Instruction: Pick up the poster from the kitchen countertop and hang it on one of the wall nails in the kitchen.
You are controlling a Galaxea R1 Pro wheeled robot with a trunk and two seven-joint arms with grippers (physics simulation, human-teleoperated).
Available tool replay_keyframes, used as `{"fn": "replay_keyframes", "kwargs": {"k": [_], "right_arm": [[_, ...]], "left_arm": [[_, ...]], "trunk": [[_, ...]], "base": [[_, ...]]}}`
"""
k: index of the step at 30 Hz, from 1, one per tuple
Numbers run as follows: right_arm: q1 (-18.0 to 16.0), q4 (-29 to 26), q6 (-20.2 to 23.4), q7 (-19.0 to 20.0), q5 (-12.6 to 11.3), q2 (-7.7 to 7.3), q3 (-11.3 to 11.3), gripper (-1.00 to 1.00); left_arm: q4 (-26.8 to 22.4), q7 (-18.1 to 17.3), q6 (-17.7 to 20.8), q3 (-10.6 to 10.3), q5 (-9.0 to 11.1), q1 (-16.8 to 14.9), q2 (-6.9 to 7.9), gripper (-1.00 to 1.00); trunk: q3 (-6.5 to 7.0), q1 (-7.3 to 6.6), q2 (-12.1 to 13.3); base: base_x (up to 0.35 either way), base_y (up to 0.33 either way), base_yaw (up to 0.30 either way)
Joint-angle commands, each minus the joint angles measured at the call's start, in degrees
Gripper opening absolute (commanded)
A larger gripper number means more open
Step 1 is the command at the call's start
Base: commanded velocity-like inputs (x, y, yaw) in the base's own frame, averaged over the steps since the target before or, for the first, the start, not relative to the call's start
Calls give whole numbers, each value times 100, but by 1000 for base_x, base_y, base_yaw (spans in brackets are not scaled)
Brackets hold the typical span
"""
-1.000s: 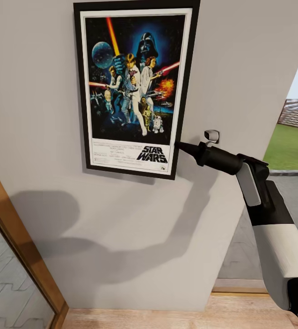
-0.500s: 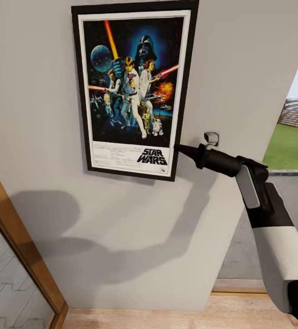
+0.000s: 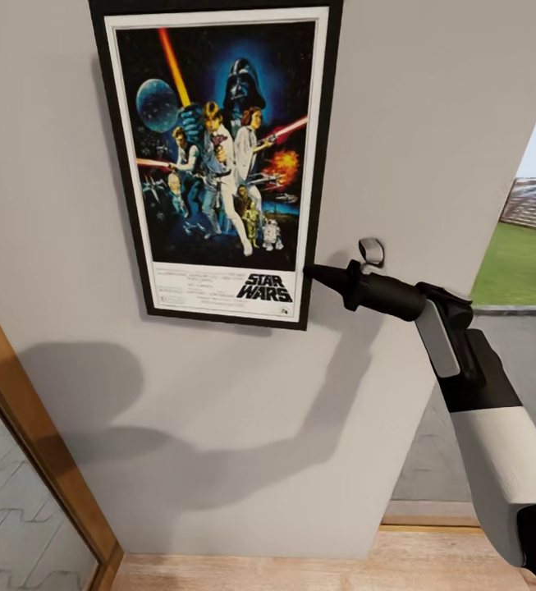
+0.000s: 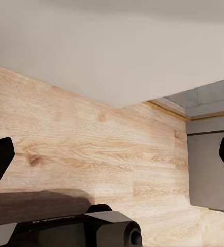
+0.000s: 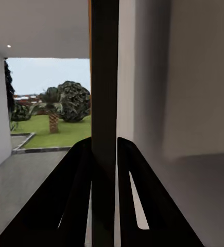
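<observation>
While the wall backs it, the poster [image 3: 214, 160] sits between right jaws.

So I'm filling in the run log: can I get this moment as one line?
stage: hanging | poster: against wall | right gripper: shut on poster's lower right edge | wall nail: beside gripper, bare | left gripper: open, over wood floor

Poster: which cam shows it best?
Head view: the poster faces the camera against the wall, artwork and logo readable. Right wrist view gives its dark edge pinched between the right pincer fingers. Left wrist view: wooden floor.
</observation>
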Motion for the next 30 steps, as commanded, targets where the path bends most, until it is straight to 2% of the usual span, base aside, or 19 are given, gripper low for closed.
{"fn": "replay_keyframes", "kwargs": {"k": [1,11,18,30], "right_arm": [[-7,3,60,11,-59,-5,14,-100],[0,3,39,44,-55,-5,24,-100],[6,8,-273,183,-54,-14,23,-100],[61,10,-366,230,-52,-24,19,-100]], "left_arm": [[-2,-4,-46,-48,29,-5,2,100],[-2,-4,-46,-48,29,-5,2,100],[-2,-4,-46,-49,29,-1,2,100],[-2,-4,-46,-48,29,-5,2,100]], "trunk": [[-13,4,-13],[-13,4,-13],[-13,4,-13],[-13,4,-13]], "base": [[0,0,0],[0,0,0],[0,0,0],[0,0,0]]}}
